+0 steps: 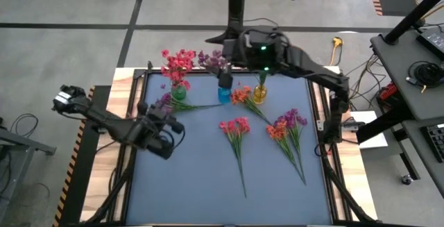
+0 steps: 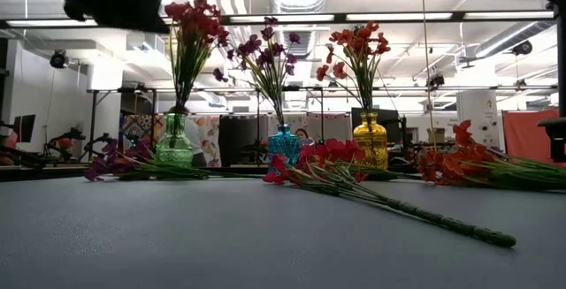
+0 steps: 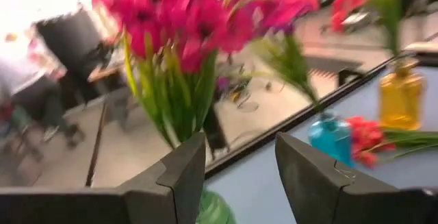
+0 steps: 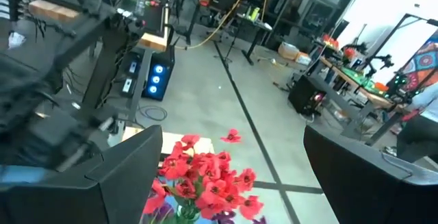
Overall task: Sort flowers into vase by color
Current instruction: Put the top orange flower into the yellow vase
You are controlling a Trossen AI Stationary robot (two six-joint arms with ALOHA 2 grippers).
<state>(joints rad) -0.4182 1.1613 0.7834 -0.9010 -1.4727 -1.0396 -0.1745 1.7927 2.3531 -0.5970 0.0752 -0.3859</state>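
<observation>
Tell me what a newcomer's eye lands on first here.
Three glass vases stand in a row at the mat's far edge: a green vase with pink-red blossoms, a blue vase with purple, a yellow vase with orange-red. Loose sprigs lie on the mat: a purple sprig by the green vase, a pink-red sprig mid-mat, and more to its right. The left gripper is open near the green vase; the right gripper hangs open above the vases.

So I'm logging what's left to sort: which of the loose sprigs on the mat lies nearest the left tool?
The purple sprig lying by the green vase, just beyond the left tool. The pink-red, orange and other purple sprigs lie farther right on the mat.
</observation>
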